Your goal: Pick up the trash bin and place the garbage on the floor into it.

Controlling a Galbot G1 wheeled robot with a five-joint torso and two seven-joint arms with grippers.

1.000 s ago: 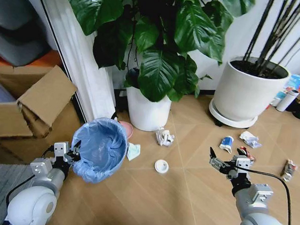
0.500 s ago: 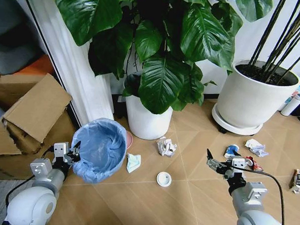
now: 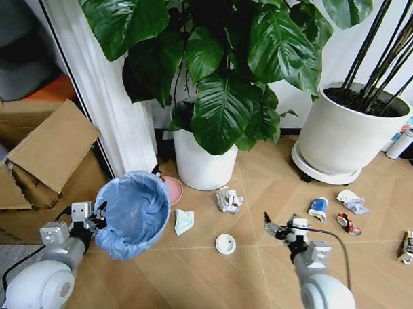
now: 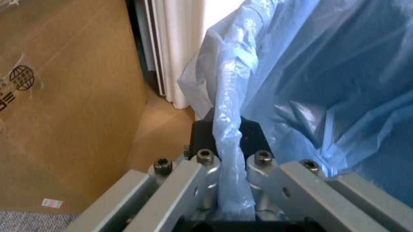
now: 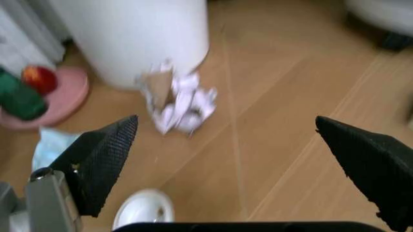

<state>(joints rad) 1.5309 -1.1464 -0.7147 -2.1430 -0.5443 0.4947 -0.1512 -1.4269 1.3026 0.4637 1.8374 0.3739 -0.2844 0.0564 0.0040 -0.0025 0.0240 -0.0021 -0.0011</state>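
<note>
From the head view, the left gripper holds the trash bin by its rim above the floor. The right gripper, fingers apart, hangs nearest the crumpled paper wad, which lies ahead and to its left.

The left wrist view has the jaws clamped on crinkly light blue bag film.

In the right wrist view, the wad sits between the spread fingertips; it looks soft and irregular, though blurred.

Left claw grips the trash bin; right claw hovers above the floor.
</note>
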